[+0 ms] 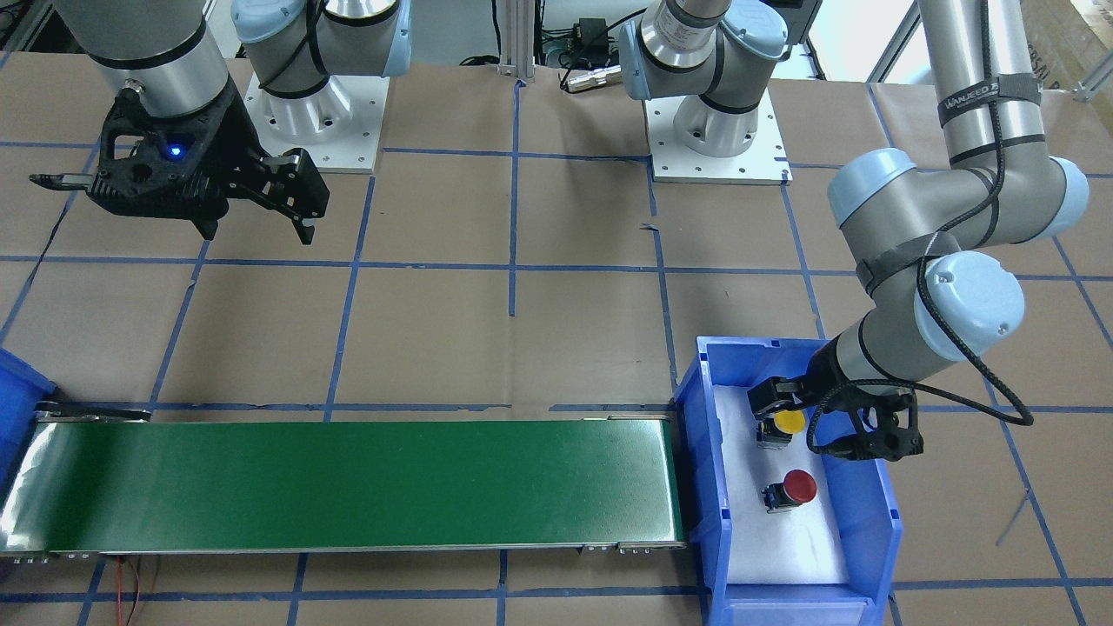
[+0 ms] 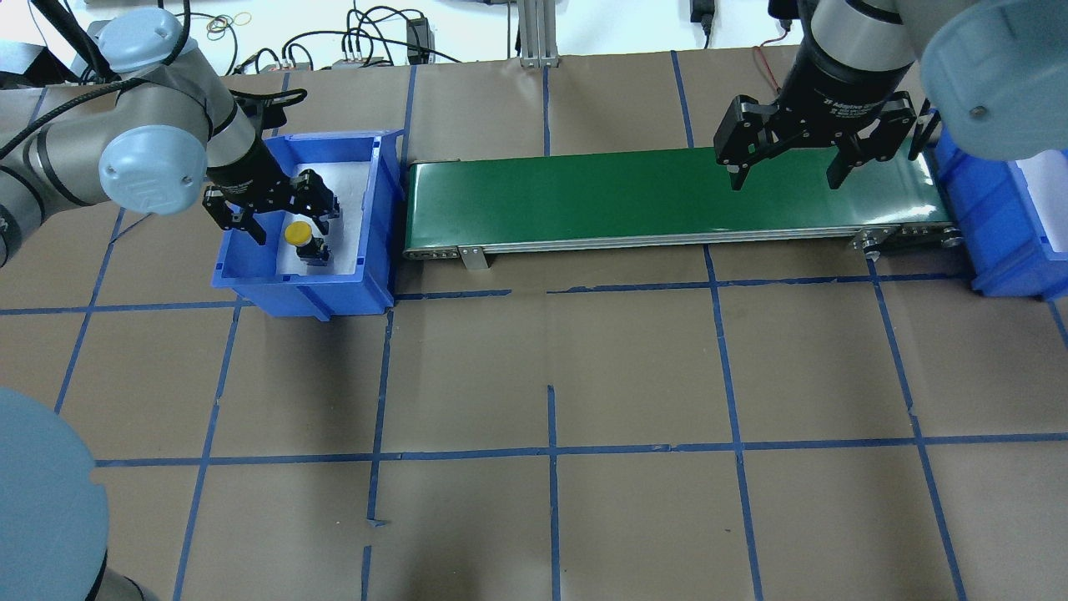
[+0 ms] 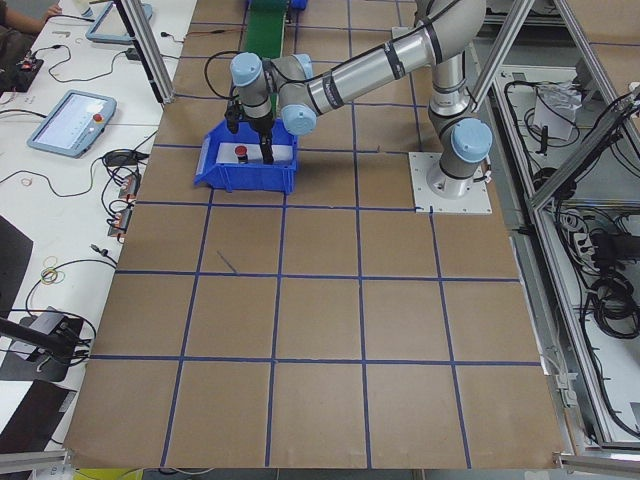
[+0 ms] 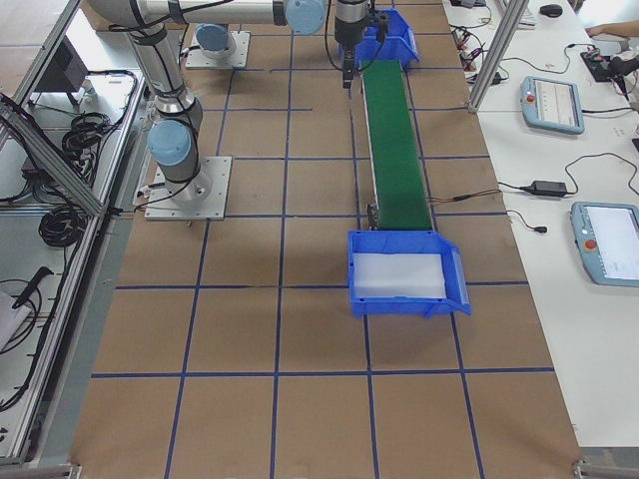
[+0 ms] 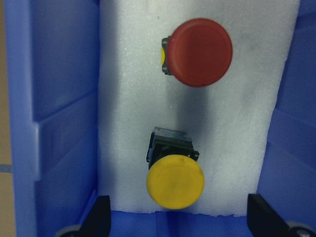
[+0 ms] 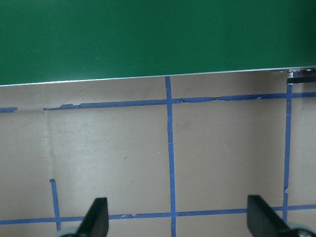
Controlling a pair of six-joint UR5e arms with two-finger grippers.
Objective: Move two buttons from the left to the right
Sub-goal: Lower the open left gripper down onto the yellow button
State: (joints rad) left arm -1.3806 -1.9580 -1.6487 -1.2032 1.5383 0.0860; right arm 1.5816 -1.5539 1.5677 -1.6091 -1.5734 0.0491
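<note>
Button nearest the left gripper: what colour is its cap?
The cap is yellow, clearest in the left wrist view.

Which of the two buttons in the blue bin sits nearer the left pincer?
The yellow button, right beneath the open left pincer. The red button lies farther along the white foam, outside the pincer's span.
</note>
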